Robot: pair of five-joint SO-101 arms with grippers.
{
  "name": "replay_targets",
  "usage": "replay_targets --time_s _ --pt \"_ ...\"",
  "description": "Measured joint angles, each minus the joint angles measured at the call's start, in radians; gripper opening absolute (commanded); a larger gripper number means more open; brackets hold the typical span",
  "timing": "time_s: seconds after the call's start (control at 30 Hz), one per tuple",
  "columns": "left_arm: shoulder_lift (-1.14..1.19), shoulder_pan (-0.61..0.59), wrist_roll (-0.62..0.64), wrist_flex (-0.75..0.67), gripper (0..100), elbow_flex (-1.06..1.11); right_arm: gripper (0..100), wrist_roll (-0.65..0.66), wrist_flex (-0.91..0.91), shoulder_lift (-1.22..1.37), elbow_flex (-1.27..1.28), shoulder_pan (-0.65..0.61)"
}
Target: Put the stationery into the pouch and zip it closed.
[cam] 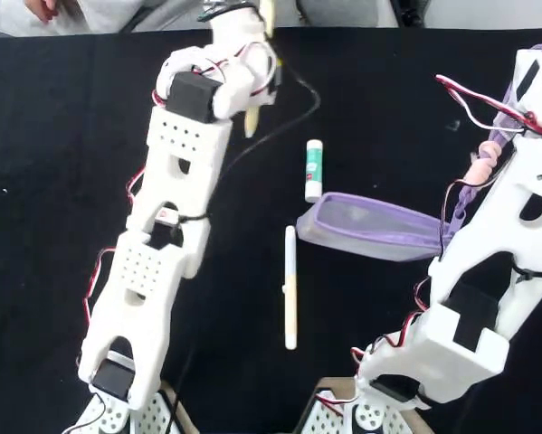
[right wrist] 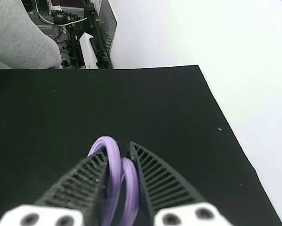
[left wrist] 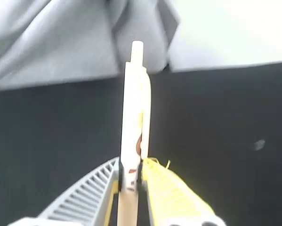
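My left gripper (left wrist: 130, 176) is shut on a cream pen (left wrist: 135, 108) and holds it above the far edge of the black table; in the high view the gripper (cam: 252, 63) has the pen (cam: 251, 123) sticking out below it. A purple mesh pouch (cam: 370, 226) lies open-mouthed right of centre, lifted at its right end. My right gripper (right wrist: 118, 157) is shut on the pouch's purple strap (right wrist: 113, 155), and the strap (cam: 510, 107) runs up to the right arm. A white and green glue stick (cam: 314, 169) and a long cream pen (cam: 290, 287) lie left of the pouch.
The black table mat (cam: 388, 90) has free room at the far right and along the left side. A black cable (cam: 298, 113) trails from the left arm across the mat. Grey cloth (left wrist: 60, 37) hangs beyond the far edge.
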Motion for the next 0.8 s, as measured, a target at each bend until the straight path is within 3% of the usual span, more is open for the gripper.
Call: replay_targets --time_s 0.57,0.8 --pt "-0.496 0.281 0.052 0.187 3 -0.020 1.1 0.000 0.000 0.000 0.000 0.000" --pt "-0.586 0.316 0.101 0.261 3 -0.028 1.1 0.000 0.000 0.000 0.000 0.000"
